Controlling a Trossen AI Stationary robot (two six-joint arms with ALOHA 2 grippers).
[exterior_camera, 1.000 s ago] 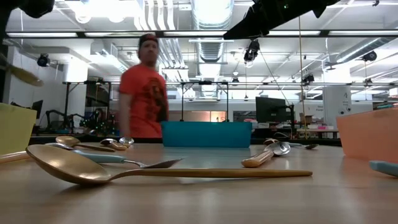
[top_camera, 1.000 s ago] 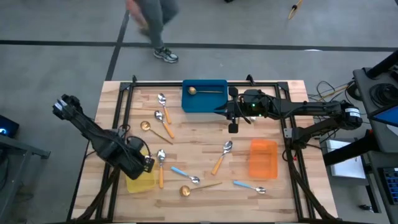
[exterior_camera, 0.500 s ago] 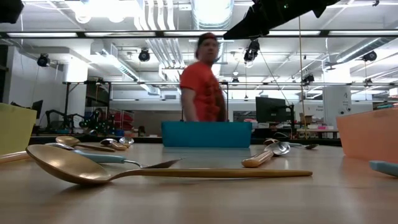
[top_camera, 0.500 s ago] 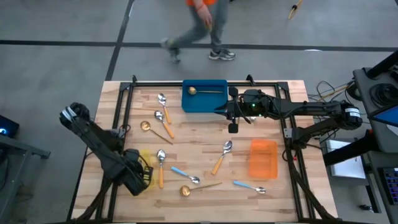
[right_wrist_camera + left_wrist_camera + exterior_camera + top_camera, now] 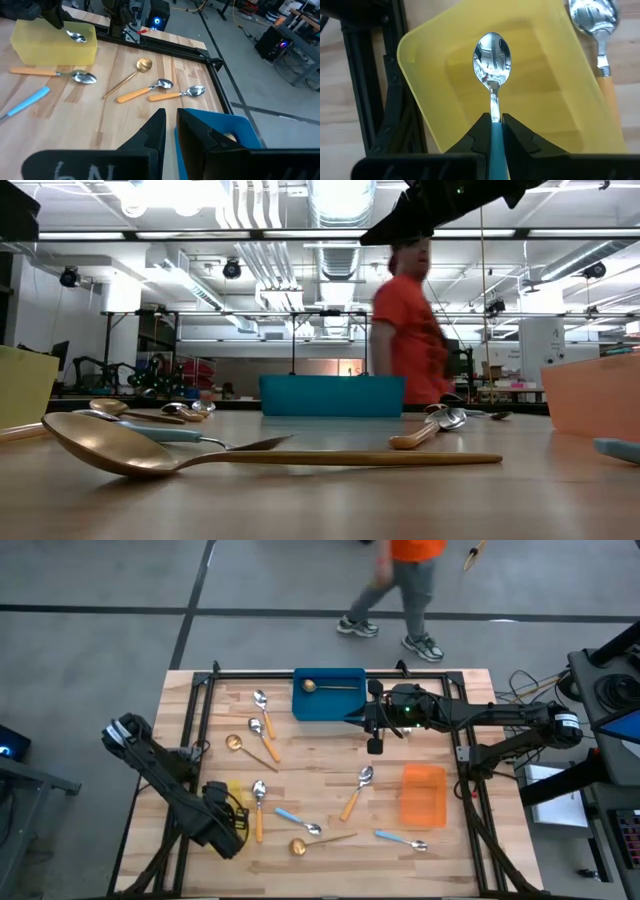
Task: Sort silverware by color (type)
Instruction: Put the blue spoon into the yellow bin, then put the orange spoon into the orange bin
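Wooden table [image 5: 320, 755], spoons scattered between bins. Left gripper [image 5: 493, 121] over yellow bin [image 5: 445, 60], pinching blue-handled spoon [image 5: 492, 55], bowl hanging inside the bin. Right gripper [image 5: 170, 122] pressed together, empty, beside blue bin [image 5: 328, 695] holding a gold spoon [image 5: 325, 686]; person [image 5: 410, 330] behind table

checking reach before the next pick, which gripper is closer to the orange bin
Right. The right gripper hangs at the edge of the blue bin, up the table from the orange bin. The left gripper, shut on a blue-handled spoon, is over the yellow bin across the table.
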